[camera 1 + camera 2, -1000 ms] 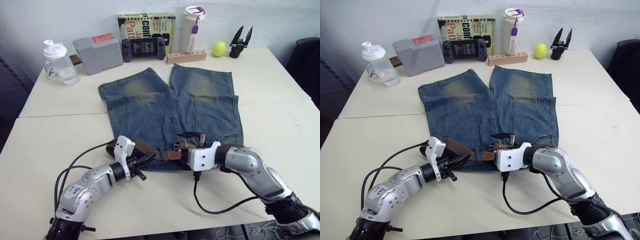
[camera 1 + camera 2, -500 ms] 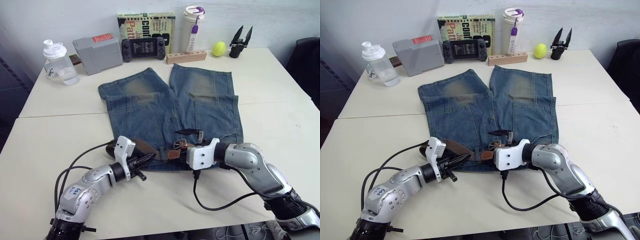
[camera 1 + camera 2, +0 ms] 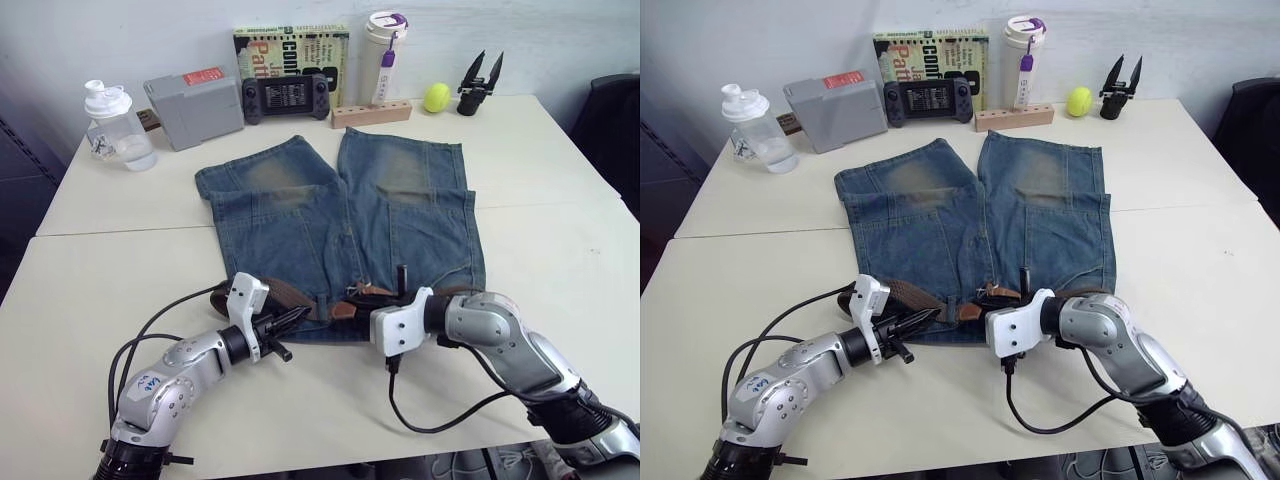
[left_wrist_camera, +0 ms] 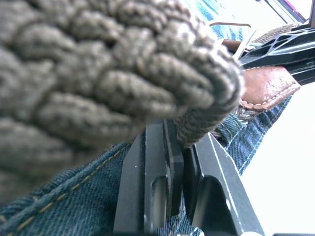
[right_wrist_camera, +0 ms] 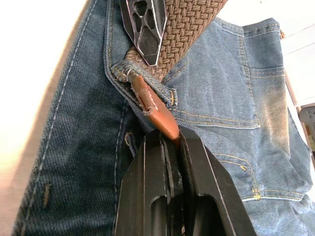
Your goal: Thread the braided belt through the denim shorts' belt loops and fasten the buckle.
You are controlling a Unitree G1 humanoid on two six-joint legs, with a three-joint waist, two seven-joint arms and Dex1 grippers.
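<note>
Left gripper (image 3: 298, 318): fingers pressed together on the woven strap of the braided belt (image 3: 285, 295), at the waistband edge of the denim shorts (image 3: 340, 215). In the left wrist view the braid fills the space just above the fingers (image 4: 165, 162) and is pinched between them.

Right gripper (image 5: 170, 140): fingers closed on the belt's brown leather tip (image 5: 155, 109), which pokes out from under a belt loop (image 5: 147, 81) on the waistband. The braided strap runs back from the loop; the other gripper's black finger lies on it there.

Buckle (image 4: 231, 34): silver frame seen past the leather tip in the left wrist view, lying on the denim between the two grippers.

Shorts lie flat on the white table (image 3: 90, 280), waistband toward the robot, legs pointing away. Belt sits along the waistband, between and under both grippers.

Far edge of table, close behind the shorts: shaker bottle (image 3: 118, 125), grey box (image 3: 193, 94), game controller (image 3: 287, 95), book (image 3: 292, 50) upright behind it, wooden block (image 3: 371, 112), tumbler (image 3: 386, 50), yellow-green ball (image 3: 436, 97), spare black gripper (image 3: 478, 82). Black cables (image 3: 440, 415) trail from both wrists across the near table.
</note>
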